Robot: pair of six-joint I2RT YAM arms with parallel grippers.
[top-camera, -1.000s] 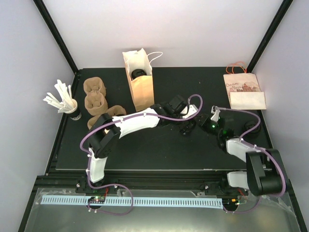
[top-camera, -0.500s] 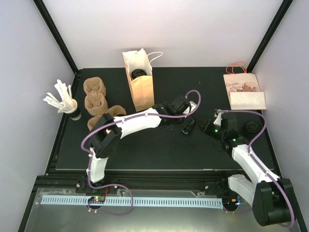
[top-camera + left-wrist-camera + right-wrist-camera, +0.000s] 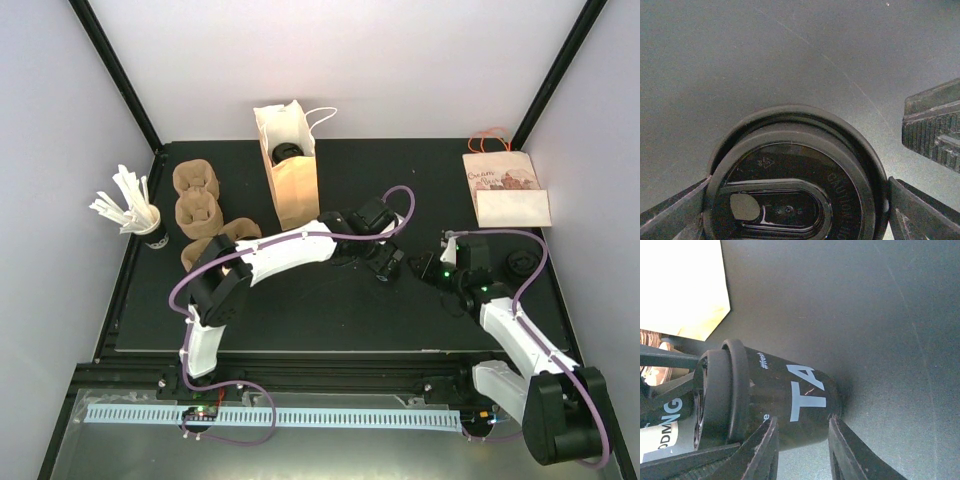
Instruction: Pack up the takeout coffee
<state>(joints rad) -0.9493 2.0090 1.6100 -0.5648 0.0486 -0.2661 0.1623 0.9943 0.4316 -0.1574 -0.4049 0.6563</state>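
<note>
**Packing under way.** A first cup [image 3: 288, 152] sits inside the upright paper bag [image 3: 292, 185]. A second cup [image 3: 790, 400], lidded, stands upright on the table, right of the bag and nearer the arm bases. Your left gripper [image 3: 384, 263] straddles its lid from above, fingers close on either side; whether they press it cannot be told. Your right gripper [image 3: 802, 427] sits beside the cup wall, fingers slightly apart, holding nothing. By judgement, this cup has yet to go into the bag. A dark round object [image 3: 518, 262] farther right of the bag may be another cup.
</note>
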